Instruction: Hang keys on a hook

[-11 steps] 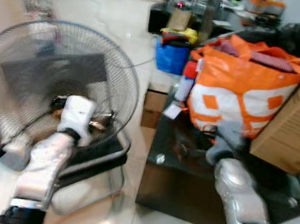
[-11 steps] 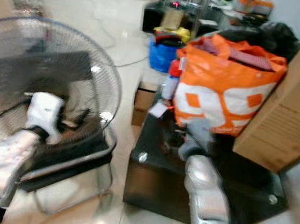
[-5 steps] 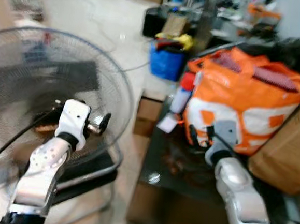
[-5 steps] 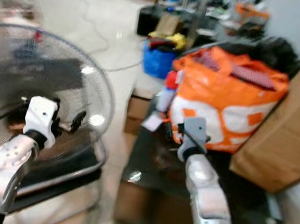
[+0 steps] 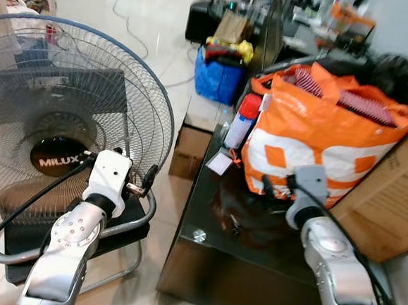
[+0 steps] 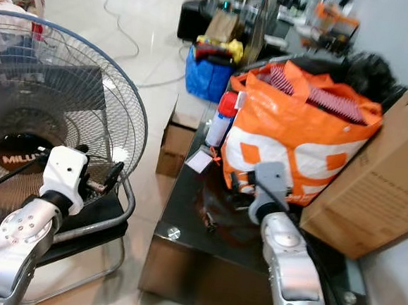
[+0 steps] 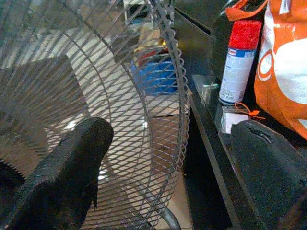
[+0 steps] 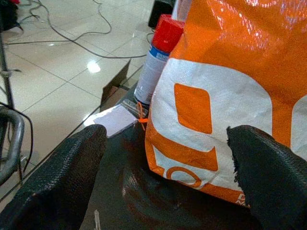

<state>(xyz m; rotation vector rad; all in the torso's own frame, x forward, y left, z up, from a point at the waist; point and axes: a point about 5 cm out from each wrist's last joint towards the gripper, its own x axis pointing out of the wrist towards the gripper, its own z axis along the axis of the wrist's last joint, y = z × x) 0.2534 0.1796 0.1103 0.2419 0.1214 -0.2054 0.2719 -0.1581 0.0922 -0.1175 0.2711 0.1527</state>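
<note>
A large round wire-caged floor fan with a black hub fills the left of the scene, standing on a pale tiled floor. To the right sits a low dark glass tabletop, and on it a bulky orange-and-white plastic bag, with a brown cardboard box at the far right edge. Just left of the bag stands a white spray can with a red cap, and near its foot lies a small white tag with an orange tie.

The left gripper hangs near the fan's cage, its fingers spread wide and empty. The right gripper is raised over the tabletop, close to the bag, fingers likewise wide with nothing between them.

Neither keys nor a hook can be made out; a small dark object on the glass near the right gripper is too small to identify. By this reading the task is at its search-and-approach step: the keys must first be found, probably on the tabletop, before the right gripper can descend and close on them.
</note>
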